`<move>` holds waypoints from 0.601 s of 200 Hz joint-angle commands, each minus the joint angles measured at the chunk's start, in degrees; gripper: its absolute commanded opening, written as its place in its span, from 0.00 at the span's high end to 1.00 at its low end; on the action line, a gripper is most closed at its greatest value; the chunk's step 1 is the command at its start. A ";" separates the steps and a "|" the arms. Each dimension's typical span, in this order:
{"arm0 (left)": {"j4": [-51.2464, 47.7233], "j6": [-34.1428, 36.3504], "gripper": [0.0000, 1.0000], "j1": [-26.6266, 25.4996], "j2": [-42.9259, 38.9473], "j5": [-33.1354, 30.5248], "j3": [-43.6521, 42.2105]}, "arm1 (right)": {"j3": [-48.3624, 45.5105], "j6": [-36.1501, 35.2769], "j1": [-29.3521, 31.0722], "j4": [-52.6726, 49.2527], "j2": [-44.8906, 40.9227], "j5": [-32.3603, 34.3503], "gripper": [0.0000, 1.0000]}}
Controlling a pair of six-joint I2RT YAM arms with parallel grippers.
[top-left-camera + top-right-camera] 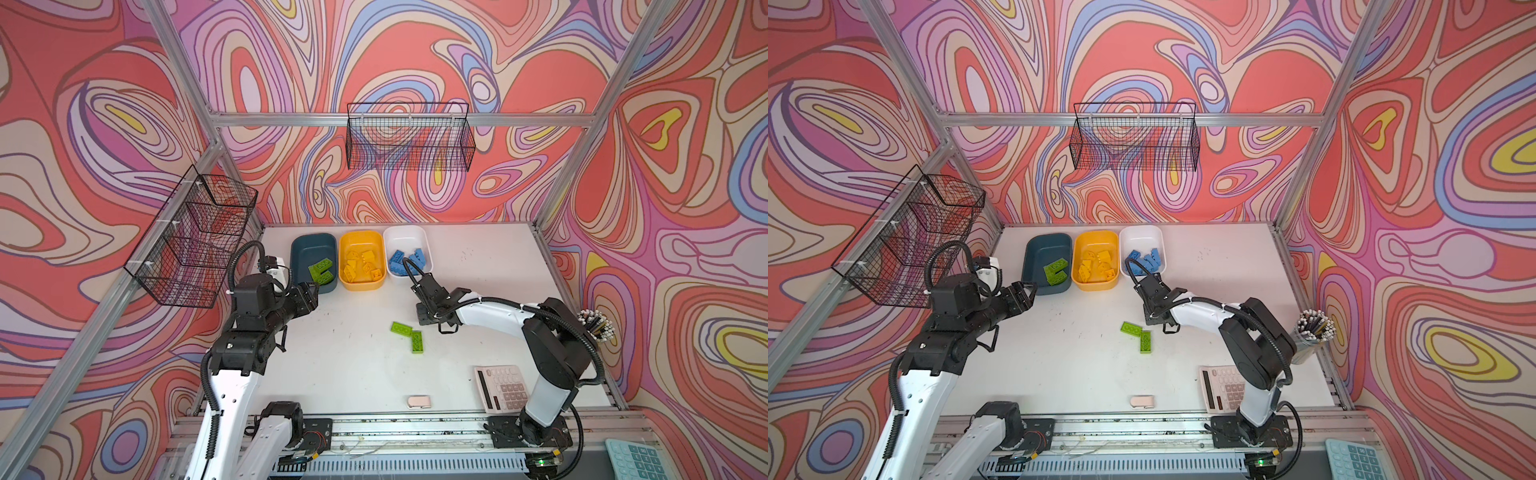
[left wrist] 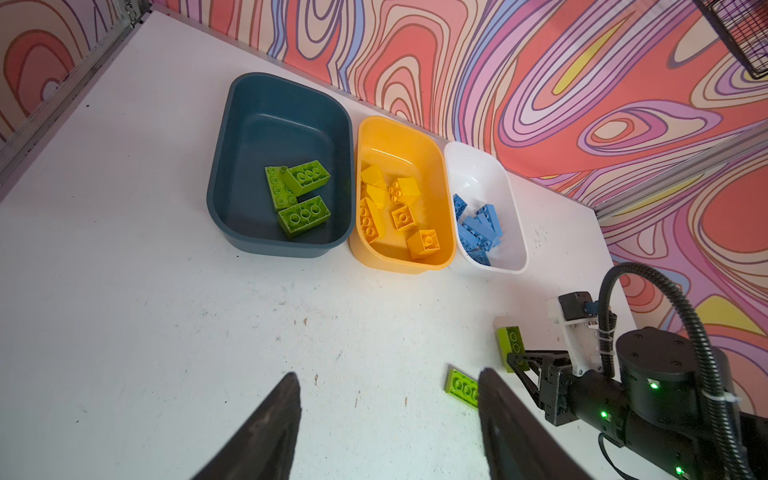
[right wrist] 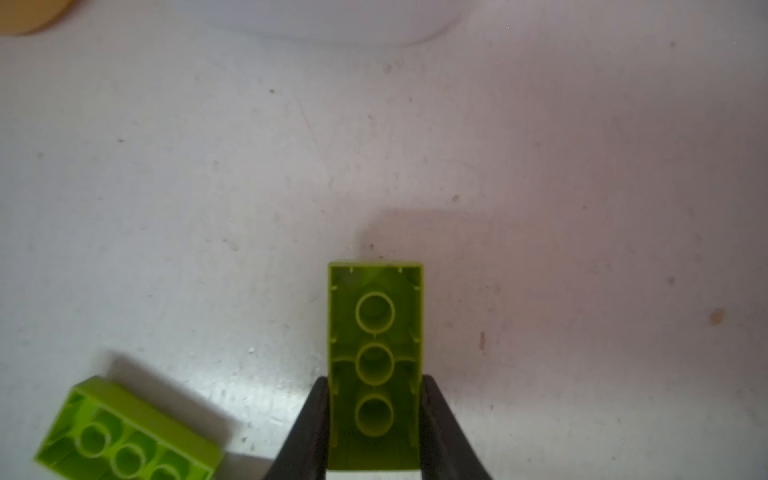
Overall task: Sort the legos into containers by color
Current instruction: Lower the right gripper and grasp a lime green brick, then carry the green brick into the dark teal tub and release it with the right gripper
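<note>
The right gripper [image 3: 375, 379] is clamped on a lime green brick [image 3: 376, 316]. Its two matte black, tapered fingers [image 3: 309, 419] press the brick's smooth long sides, and the hollow underside, with three round tubes in a row, faces the wrist camera. I cannot tell whether this brick is clear of the scuffed white table [image 1: 353, 374]. In both top views the gripper's body hides it, near the table's middle. At about 7 o'clock from that gripper, two loose green bricks [image 1: 401, 328] lie on the table, meeting at a corner in an L. The left gripper [image 2: 388, 374] hangs with its dark wedge-shaped jaws apart and nothing between them, just at 6 o'clock of the teal tub [image 1: 305, 245]. Three glossy rounded-rectangular plastic tubs stand side by side along the back wall, at the table's 11 to 12 o'clock. The teal one holds three chunky studded green bricks [image 2: 303, 216], the yellow-orange tub [image 1: 360, 239] a jumble of yellow bricks [image 1: 361, 264], and the white tub [image 1: 405, 235] a heap of blue bricks [image 1: 405, 259]. A pink calculator [image 1: 500, 386] lies flat at the table's 5 o'clock.
</note>
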 commanded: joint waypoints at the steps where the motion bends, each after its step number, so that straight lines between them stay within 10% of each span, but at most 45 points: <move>1: 0.90 -0.17 0.33 0.05 -0.15 -0.29 -0.75 | 4.42 -2.06 2.00 -0.01 -3.33 -4.61 0.73; 120: 2.52 -0.28 0.33 0.05 -2.17 0.27 -1.46 | 36.38 -0.57 2.98 12.05 16.14 -32.50 0.72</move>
